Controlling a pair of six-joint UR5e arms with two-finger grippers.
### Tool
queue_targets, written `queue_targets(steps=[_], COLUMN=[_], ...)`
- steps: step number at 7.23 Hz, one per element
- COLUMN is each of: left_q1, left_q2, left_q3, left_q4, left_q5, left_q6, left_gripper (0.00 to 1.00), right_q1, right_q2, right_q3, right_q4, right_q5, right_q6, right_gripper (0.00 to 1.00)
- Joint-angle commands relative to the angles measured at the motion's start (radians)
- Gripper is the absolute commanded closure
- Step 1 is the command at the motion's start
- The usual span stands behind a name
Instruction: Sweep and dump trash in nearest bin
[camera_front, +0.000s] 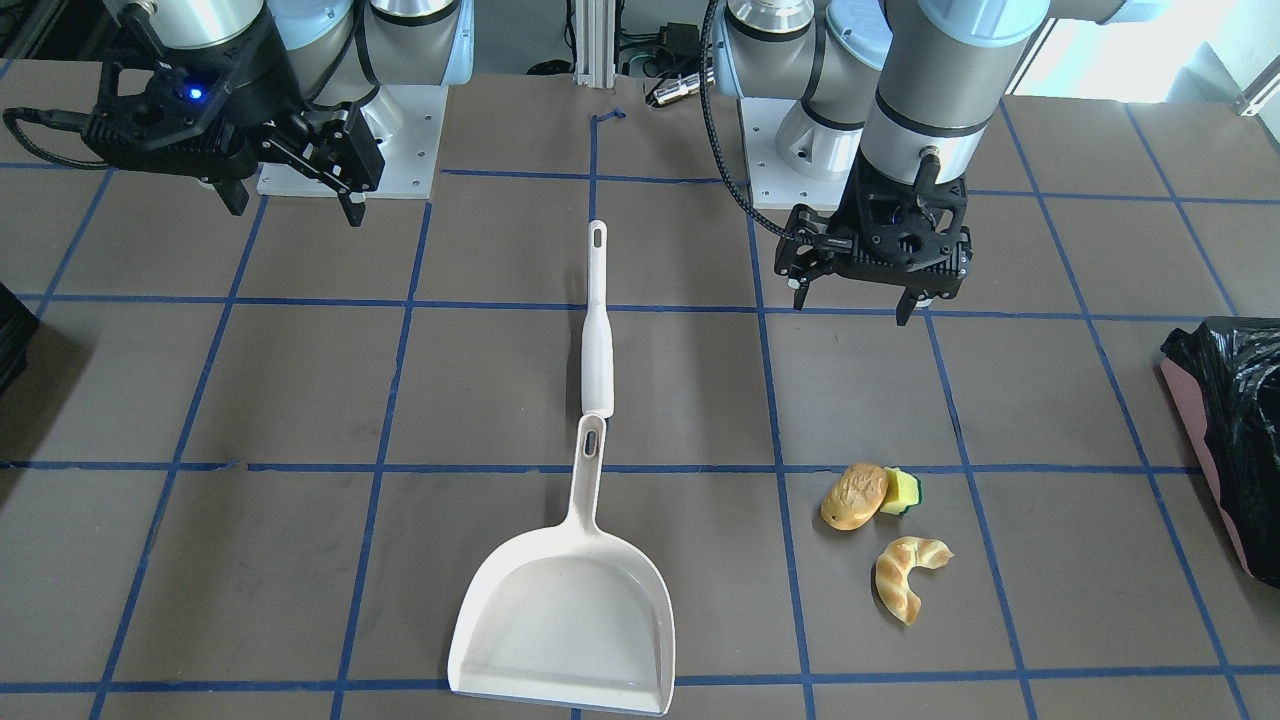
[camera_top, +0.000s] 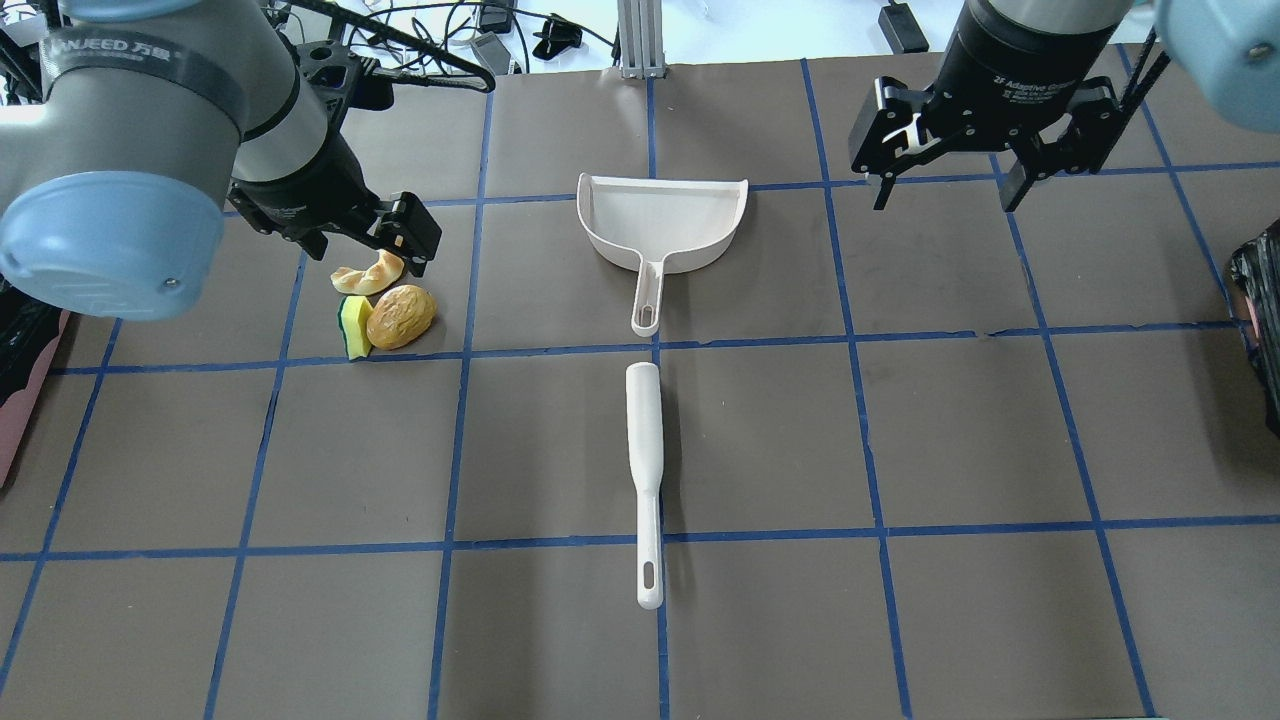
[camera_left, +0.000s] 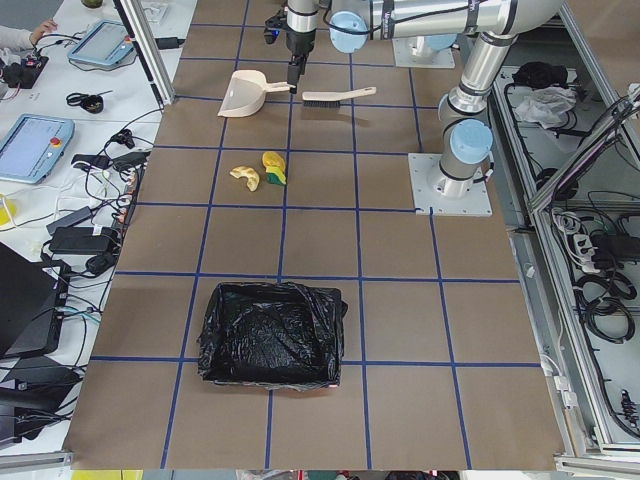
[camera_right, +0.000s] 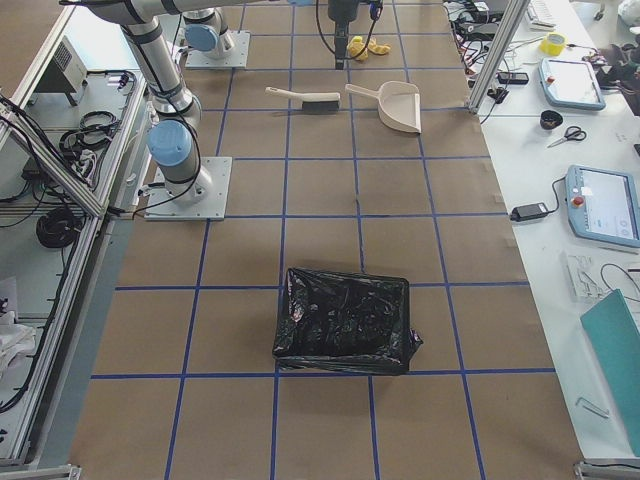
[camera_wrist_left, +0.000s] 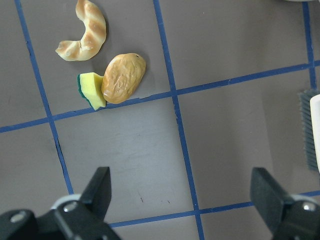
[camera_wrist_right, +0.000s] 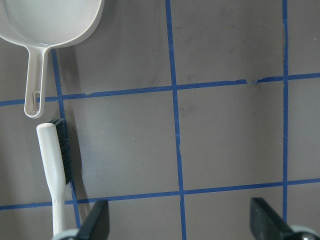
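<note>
- Table (camera_top: 900, 450): brown surface, marked into squares by a blue tape grid (camera_top: 855, 340).
- Dustpan (camera_front: 565, 610): white, lying flat at mid-table.
- Brush (camera_front: 597, 330): white, in line with the dustpan, bristle end to handle end.
- Bread roll (camera_front: 854, 495): touching the sponge (camera_front: 903, 491).
- Croissant (camera_front: 905, 575): just beside both, apart.
- Bin (camera_left: 268, 381): black-lined, at the robot's left end.
- Second bin (camera_right: 345, 368): black-lined, at the right end.
</note>
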Motion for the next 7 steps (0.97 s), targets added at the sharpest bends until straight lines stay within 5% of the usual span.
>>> queue_targets(steps=[1,7], left_q1=[0.000,-0.002], left_q2=[0.003,-0.003], left_q3=[-0.003,-0.008], left_q4=[-0.002,-0.002], left_q5=[0.000,0.000], left_q6=[0.000,-0.002], left_gripper=[0.00,0.00], right_q1=[-0.001,-0.001], right_q2=[-0.005,-0.005], right_q3=[-0.002,0.004], right_q4=[0.004,0.013], right_q5=[-0.006,-0.014], right_q6=[0.001,0.003], right_gripper=[0.00,0.00])
